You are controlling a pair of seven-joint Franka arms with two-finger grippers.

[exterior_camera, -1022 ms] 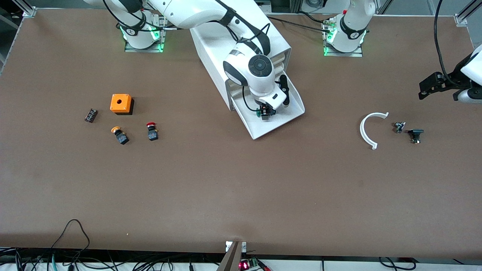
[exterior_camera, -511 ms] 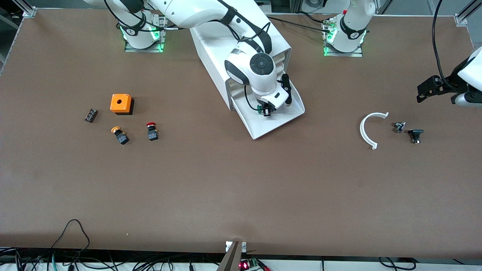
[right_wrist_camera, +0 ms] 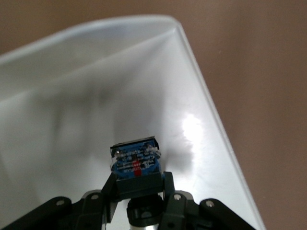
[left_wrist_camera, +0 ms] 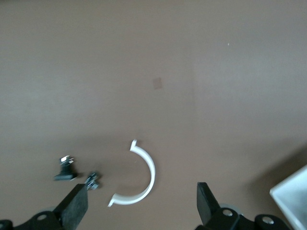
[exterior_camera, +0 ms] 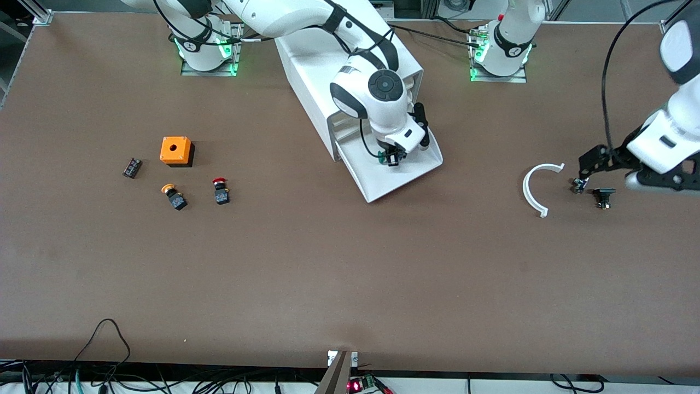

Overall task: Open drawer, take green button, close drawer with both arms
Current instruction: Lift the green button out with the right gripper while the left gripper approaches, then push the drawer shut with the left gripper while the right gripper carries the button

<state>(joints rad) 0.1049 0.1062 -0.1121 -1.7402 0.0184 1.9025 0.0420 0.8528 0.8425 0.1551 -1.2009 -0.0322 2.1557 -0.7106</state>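
1. brown table (exterior_camera: 306,262): cabinet's bottom drawer (exterior_camera: 407,175) stands open.
2. right gripper (exterior_camera: 391,157): newly clamped on green button (right_wrist_camera: 135,163), lifted over drawer; closing remains.
3. left gripper (left_wrist_camera: 143,208): wide, now over white arc (exterior_camera: 533,191).

A brown table (exterior_camera: 306,262) fills the room's view, with what look like cables (exterior_camera: 109,377) along its near edge.

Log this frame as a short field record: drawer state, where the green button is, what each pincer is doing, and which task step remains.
drawer: bottom drawer pulled out of the cabinet
button: green button held over the drawer
right pincer: shut on the button, over the drawer
left pincer: open, over the white curved piece toward the left arm's end
remaining: drawer not yet closed
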